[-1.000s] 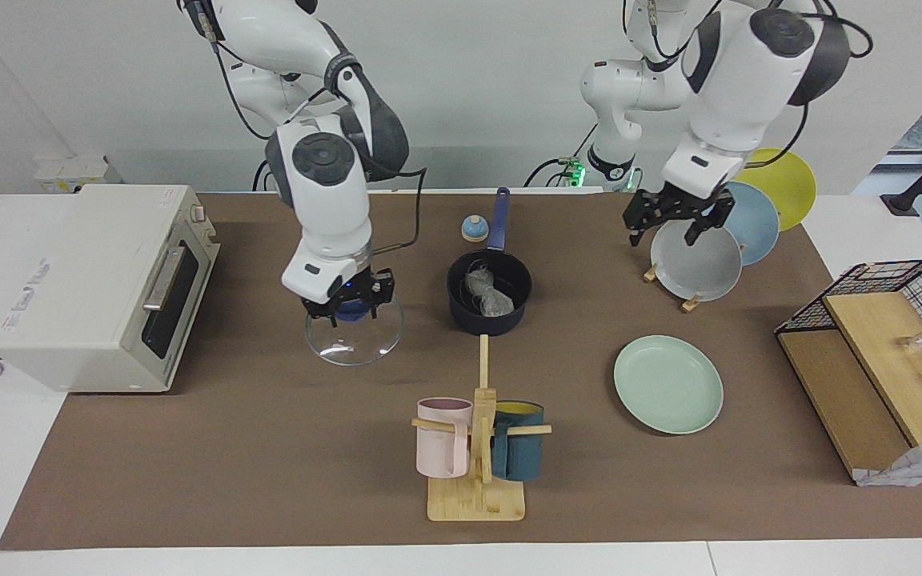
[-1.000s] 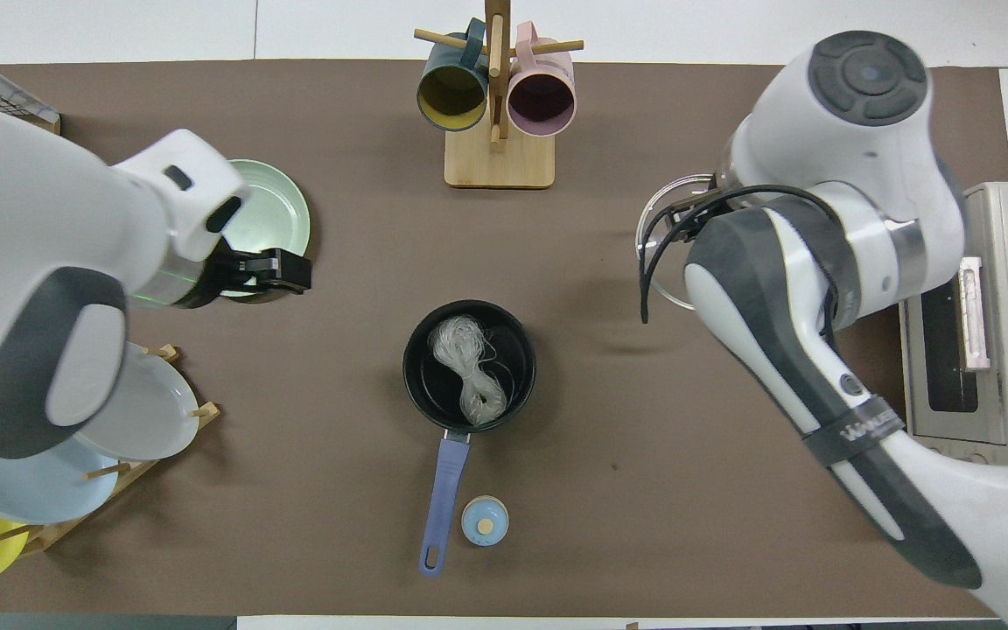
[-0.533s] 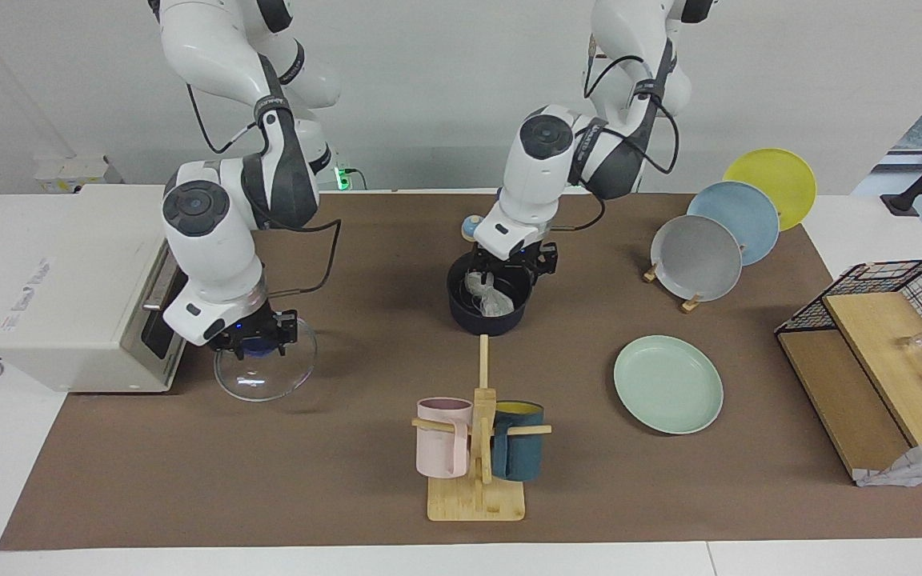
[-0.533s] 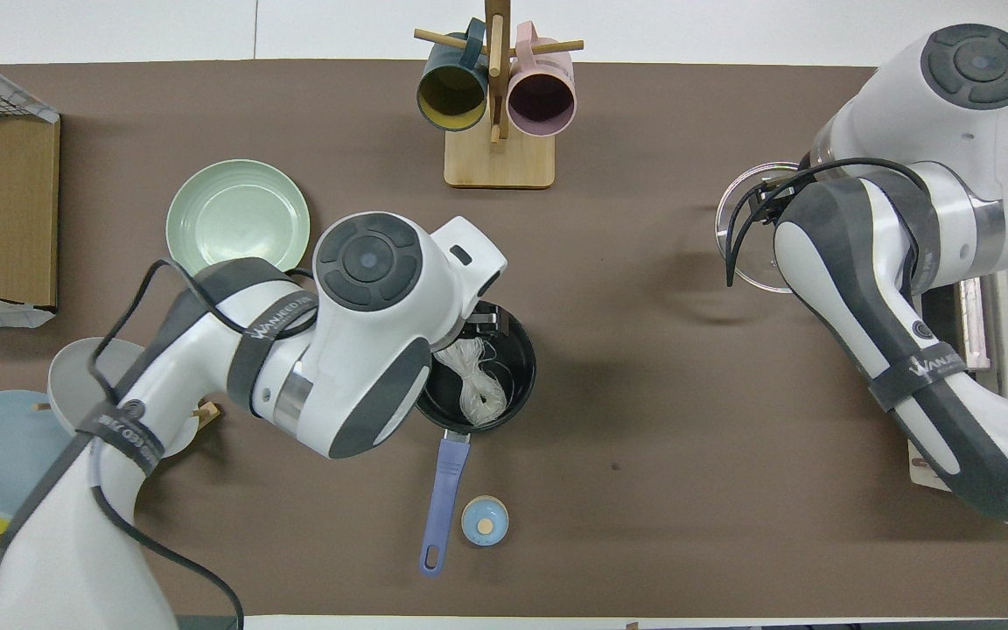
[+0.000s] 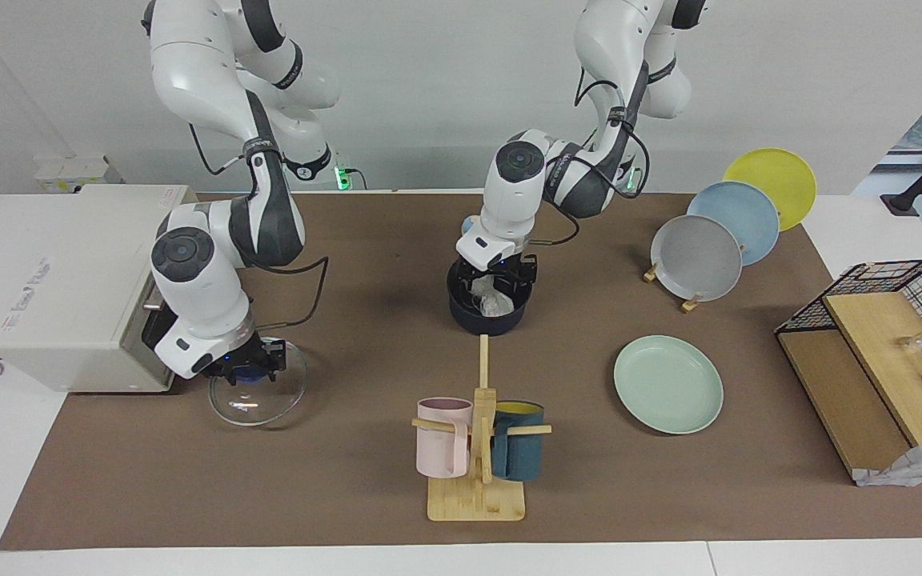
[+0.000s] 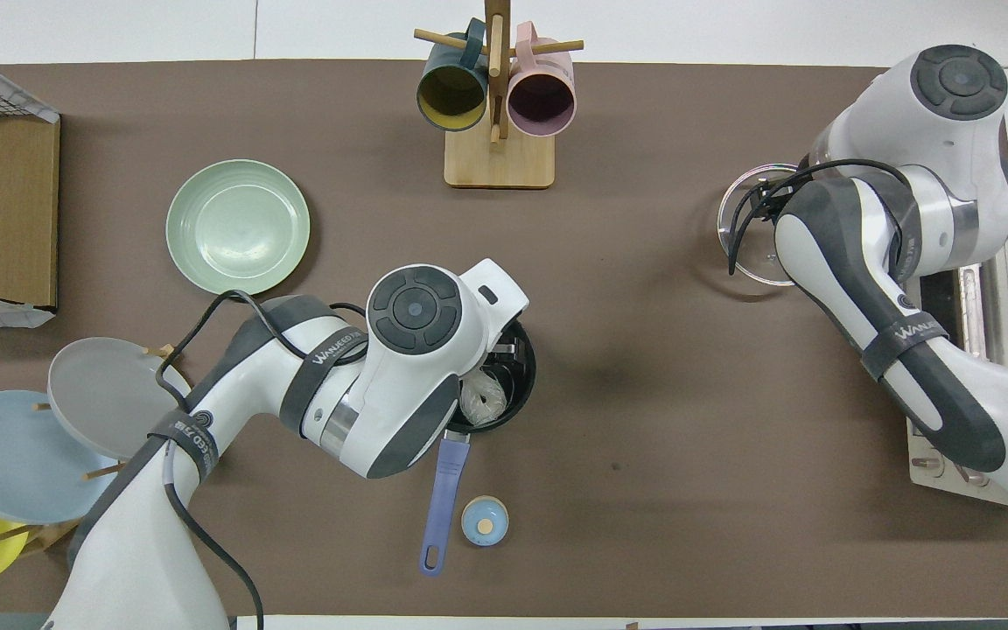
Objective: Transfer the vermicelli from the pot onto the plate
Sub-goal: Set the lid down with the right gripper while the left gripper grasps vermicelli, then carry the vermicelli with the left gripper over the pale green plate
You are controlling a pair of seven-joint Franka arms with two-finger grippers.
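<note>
The left gripper (image 5: 498, 282) is down inside the pot (image 5: 487, 318), its fingers on either side of the vermicelli (image 5: 495, 304), which lies in the pot. Whether the fingers are spread or pinching the bundle cannot be told from either view. From overhead the left arm covers most of the pot (image 6: 517, 385), and only a whitish clump of the vermicelli (image 6: 483, 399) shows beside the blue handle (it points toward the robots). The plate (image 5: 668, 384) sits bare toward the left arm's end of the table, farther from the robots than the pot. The right gripper (image 5: 246, 370) holds the blue knob of a glass lid (image 5: 258, 396) in front of the toaster oven (image 5: 85, 280), at the right arm's end.
</note>
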